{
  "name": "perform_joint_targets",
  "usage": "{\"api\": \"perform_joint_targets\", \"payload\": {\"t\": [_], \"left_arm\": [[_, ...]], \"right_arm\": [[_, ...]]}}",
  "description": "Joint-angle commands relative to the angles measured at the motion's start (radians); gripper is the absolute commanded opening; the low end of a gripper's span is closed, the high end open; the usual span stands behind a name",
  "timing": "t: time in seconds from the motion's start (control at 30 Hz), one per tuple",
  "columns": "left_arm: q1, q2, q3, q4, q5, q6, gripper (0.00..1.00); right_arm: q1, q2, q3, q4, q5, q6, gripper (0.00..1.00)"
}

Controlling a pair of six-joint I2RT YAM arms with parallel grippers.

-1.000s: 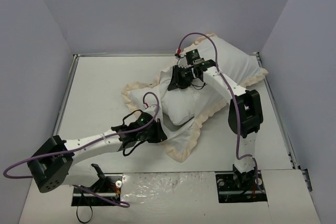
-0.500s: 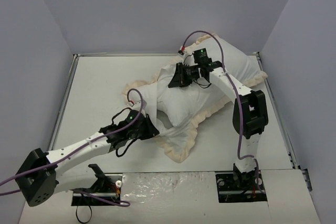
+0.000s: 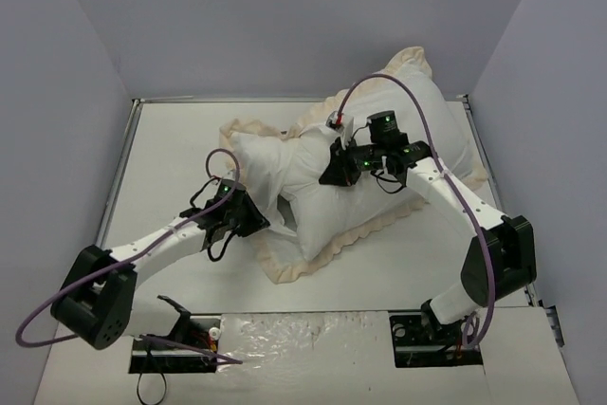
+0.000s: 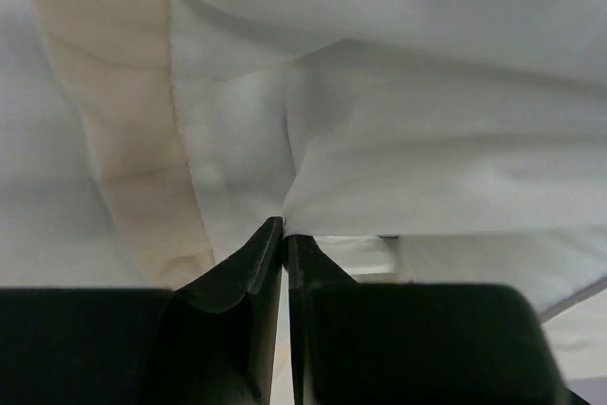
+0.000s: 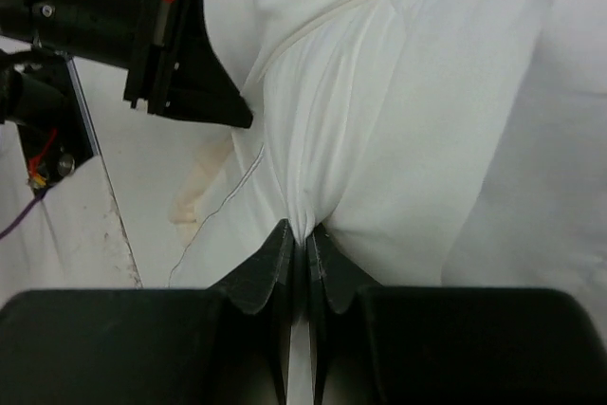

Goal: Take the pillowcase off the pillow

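Observation:
The pillowcase (image 3: 264,154) lies across the table, white face up, its cream frill (image 3: 285,270) round the edge. No grey face shows. The plump white pillow (image 3: 318,213) bulges from it in the middle. My left gripper (image 3: 256,222) is shut on the pillowcase's white edge beside the frill; in the left wrist view the gripper (image 4: 285,230) pinches white cloth next to the frill (image 4: 133,177). My right gripper (image 3: 335,172) is shut on a bunched fold of the pillow's smooth white fabric, which pleats into its jaws (image 5: 305,232) in the right wrist view.
The bundle's far end (image 3: 417,68) rears up against the back wall. Metal rails (image 3: 119,187) edge the white table on the left and the right. A crinkled white sheet (image 3: 313,329) lies between the arm bases. The left arm's end (image 5: 161,45) shows in the right wrist view.
My left gripper has drawn the pillowcase edge left and away. My right gripper has moved right and nearer with its white fold. The bundle has stretched, and its far end has risen against the wall.

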Motion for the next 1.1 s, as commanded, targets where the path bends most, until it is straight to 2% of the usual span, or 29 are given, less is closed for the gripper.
{"api": "perform_joint_targets", "payload": {"t": [0.0,0.03,0.17,0.2,0.3,0.37,0.53,0.7,0.9,1.03,1.07], "left_arm": [[0.022,0.101,0.121,0.032,-0.013,0.04,0.07],[0.021,0.121,0.149,0.04,-0.001,0.048,0.08],[0.01,0.14,0.244,0.042,0.024,0.104,0.23],[0.01,0.127,0.25,0.037,0.022,0.112,0.3],[0.012,0.051,0.238,0.01,-0.015,0.146,0.44],[0.013,-0.016,0.195,0.004,-0.045,0.157,0.49],[0.009,-0.12,0.123,0.008,-0.038,0.175,0.69],[-0.025,-0.158,0.141,-0.015,-0.033,0.221,0.73],[-0.099,-0.029,0.281,-0.076,-0.105,0.29,0.73],[-0.113,0.087,0.373,-0.105,-0.169,0.315,0.68],[-0.116,0.103,0.39,-0.127,-0.197,0.321,0.63]], "right_arm": [[0.05,-0.06,-0.07,-0.039,0.146,-0.115,0.0],[0.087,-0.059,-0.081,-0.037,0.177,-0.118,0.0],[0.107,-0.028,-0.093,-0.034,0.261,-0.111,0.0],[0.107,-0.017,-0.092,-0.033,0.29,-0.111,0.0],[0.107,-0.004,-0.084,-0.034,0.319,-0.118,0.0],[0.107,0.004,-0.08,-0.034,0.341,-0.12,0.0],[0.107,0.032,-0.035,-0.034,0.346,-0.101,0.0],[0.113,0.062,-0.009,-0.034,0.339,-0.082,0.0],[0.119,0.066,-0.001,-0.034,0.33,-0.077,0.0],[0.122,0.053,-0.013,-0.033,0.324,-0.077,0.0],[0.124,0.05,-0.02,-0.034,0.323,-0.077,0.0]]}}
